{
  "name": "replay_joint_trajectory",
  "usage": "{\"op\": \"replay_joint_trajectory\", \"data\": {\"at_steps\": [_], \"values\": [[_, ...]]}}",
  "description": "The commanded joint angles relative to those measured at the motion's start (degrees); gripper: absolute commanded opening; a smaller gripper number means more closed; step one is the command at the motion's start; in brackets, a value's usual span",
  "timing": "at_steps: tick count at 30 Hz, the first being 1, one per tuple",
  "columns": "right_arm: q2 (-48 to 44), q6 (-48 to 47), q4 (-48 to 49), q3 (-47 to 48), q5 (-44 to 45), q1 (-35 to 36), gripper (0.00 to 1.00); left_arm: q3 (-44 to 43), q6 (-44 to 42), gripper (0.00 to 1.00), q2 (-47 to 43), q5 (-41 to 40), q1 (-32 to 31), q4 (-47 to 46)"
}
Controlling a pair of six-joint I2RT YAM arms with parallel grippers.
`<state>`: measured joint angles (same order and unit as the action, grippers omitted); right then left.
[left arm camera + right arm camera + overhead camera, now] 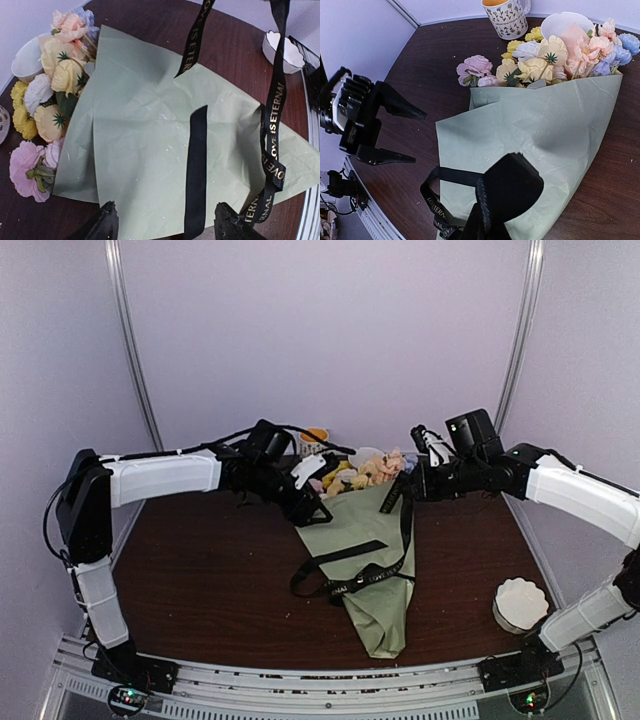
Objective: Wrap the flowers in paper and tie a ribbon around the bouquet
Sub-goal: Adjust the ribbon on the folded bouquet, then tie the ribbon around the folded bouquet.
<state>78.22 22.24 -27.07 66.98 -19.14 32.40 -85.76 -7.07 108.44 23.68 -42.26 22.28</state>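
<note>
Left wrist: ribbon (196, 165) lies between spread left jaws; paper (145, 150) beneath.

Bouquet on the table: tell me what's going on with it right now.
The flowers are already wrapped in the green paper, which lies as a cone on the table. The right gripper is shut on the black ribbon and holds it lifted near the flower end, with the rest draped loosely across the paper. The left gripper is open and empty, hovering over the cone. No knot is visible yet.
</note>
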Motion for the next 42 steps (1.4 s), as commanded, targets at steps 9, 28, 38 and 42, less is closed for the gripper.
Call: {"op": "replay_joint_trajectory", "data": {"at_steps": [9,28,38,42], "values": [[-0.8,-1.0,0.7,-0.5,1.3,-0.6,0.00,-1.1,-7.8,0.75,9.6,-11.1,-5.5,12.5],[-0.8,-1.1,0.9,-1.4,1.3,-1.1,0.00,0.9,-4.3,0.09,9.9,-15.1,-5.4,7.7],[-3.8,3.4,7.5,-6.0,-2.6,-6.2,0.00,8.5,2.1,0.02,1.6,-4.9,-0.6,1.5],[-3.6,1.3,7.3,-5.8,-3.6,-7.2,0.00,12.6,3.3,0.00,-2.3,-4.6,1.0,-0.3]]}}
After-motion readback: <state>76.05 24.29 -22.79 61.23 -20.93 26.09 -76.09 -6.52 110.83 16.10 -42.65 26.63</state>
